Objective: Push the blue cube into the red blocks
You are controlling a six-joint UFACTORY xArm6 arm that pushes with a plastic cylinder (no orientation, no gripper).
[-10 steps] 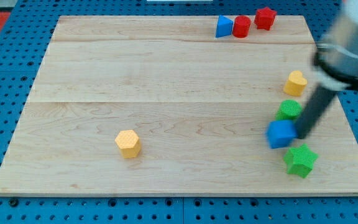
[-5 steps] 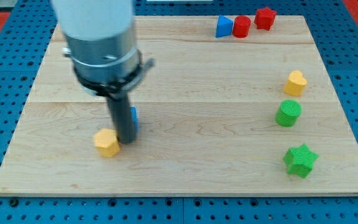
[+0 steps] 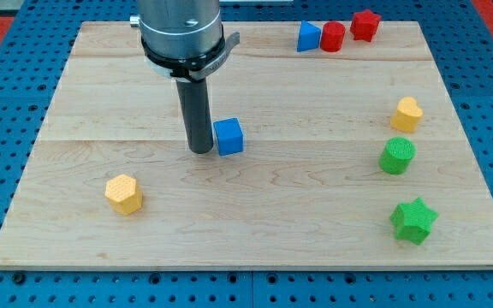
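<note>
The blue cube (image 3: 228, 137) sits near the middle of the wooden board (image 3: 315, 205). My tip (image 3: 200, 151) stands right against its left side, touching or nearly so. Two red blocks lie at the view's top right: a red cylinder-like block (image 3: 333, 37) and a red block (image 3: 365, 24) to its right. A blue wedge-shaped block (image 3: 308, 37) lies against the left of the red one. The cube is far down and to the left of them.
A yellow hexagonal block (image 3: 124, 193) lies at the lower left. At the right edge are a yellow block (image 3: 406, 114), a green cylinder (image 3: 397, 156) and a green star block (image 3: 413, 220). The arm's grey body (image 3: 181, 34) rises above the rod.
The blue cube has moved from the right edge to the lower left, then up and right to the middle. My tip went with it. The yellow hexagonal block was knocked left.
</note>
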